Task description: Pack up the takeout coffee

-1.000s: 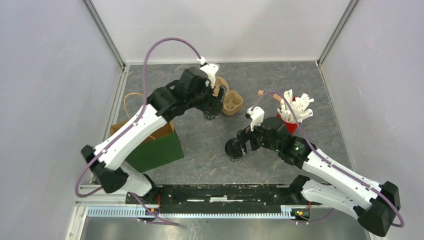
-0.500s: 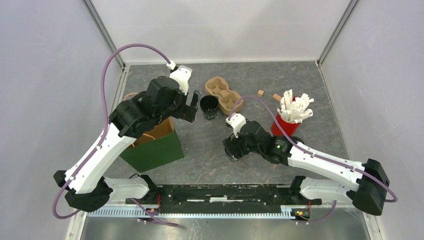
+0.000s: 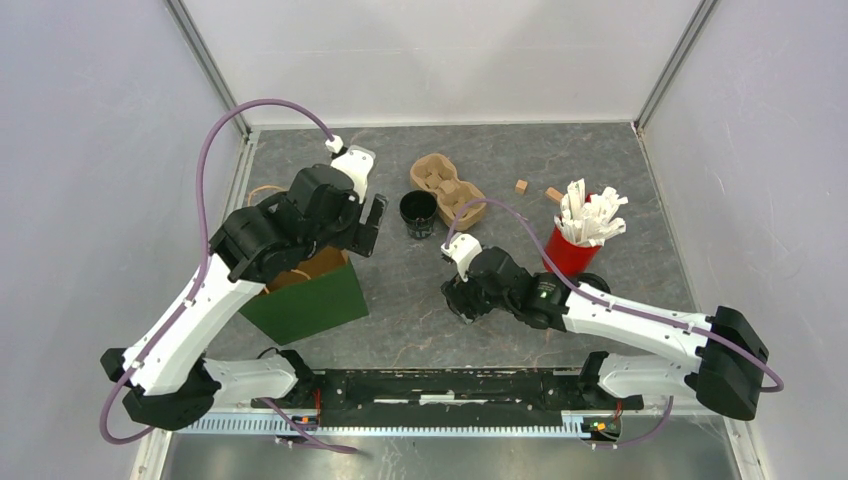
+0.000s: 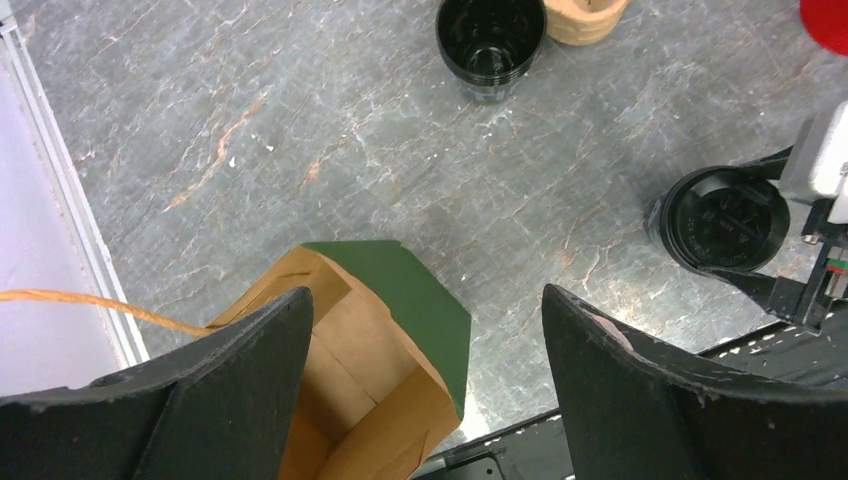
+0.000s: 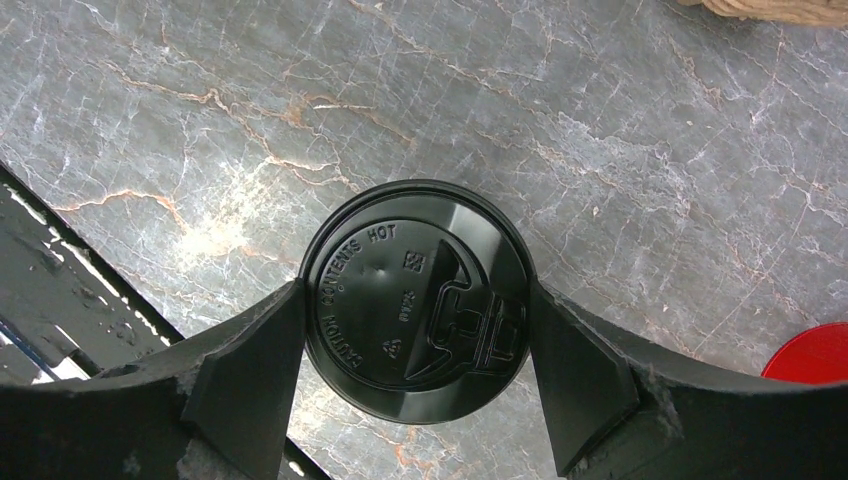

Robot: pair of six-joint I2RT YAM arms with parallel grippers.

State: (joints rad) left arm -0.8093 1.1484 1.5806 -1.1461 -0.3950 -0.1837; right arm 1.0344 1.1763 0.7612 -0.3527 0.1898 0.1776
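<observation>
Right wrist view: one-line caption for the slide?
Right gripper clamps the black lid by its rim over the grey marbled table, red cup at lower right.

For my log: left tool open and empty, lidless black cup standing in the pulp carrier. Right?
No: the top view shows the lidless black cup beside the pulp carrier, not in it. The left tool is open and empty.

The pincer (image 5: 412, 300) straddles a round black coffee lid (image 5: 415, 325), seen from straight above against the grey veined counter (image 5: 200, 90). One finger (image 5: 250, 370) touches the lid's rim on each side. Raised lettering reads "contents hot". Outside the right finger is a sliver of red cup (image 5: 815, 355). Ahead, a brown pulp tray (image 5: 780, 8) shows only its edge.
</observation>
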